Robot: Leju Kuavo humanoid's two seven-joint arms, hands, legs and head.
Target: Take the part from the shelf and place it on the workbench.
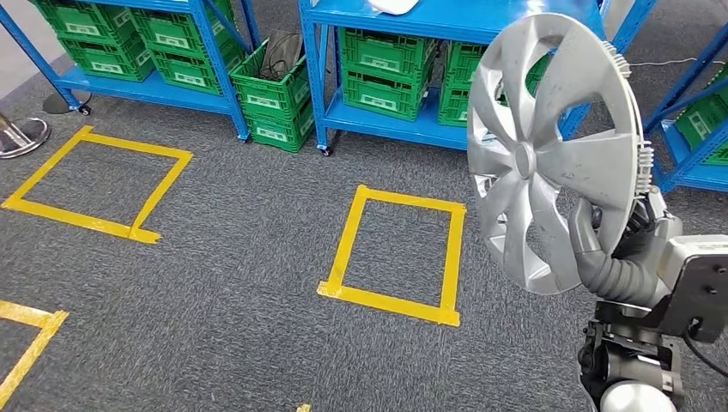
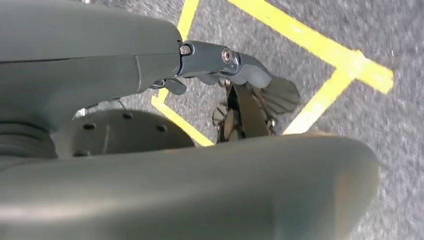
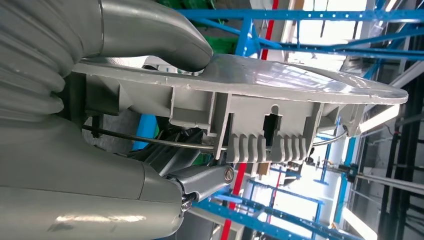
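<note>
The part is a silver spoked wheel cover [image 1: 549, 146], raised upright at the right of the head view. My right hand [image 1: 614, 257] grips its lower rim, with the thumb across the front face. In the right wrist view the wheel cover [image 3: 280, 85] is seen edge-on, its rim clips facing the camera; the right hand [image 3: 60, 165] clamps it, thumb on the outer face and fingers behind. My left hand [image 2: 100, 75] hangs over the carpet, its dark fingers [image 2: 250, 100] spread and holding nothing.
Blue shelves [image 1: 395, 17] holding green crates [image 1: 382, 73] line the far side, and two stacked green crates stand on the floor between them. Yellow tape squares [image 1: 399, 257] [image 1: 94, 180] mark the grey carpet. A metal stand base [image 1: 21, 133] sits at far left.
</note>
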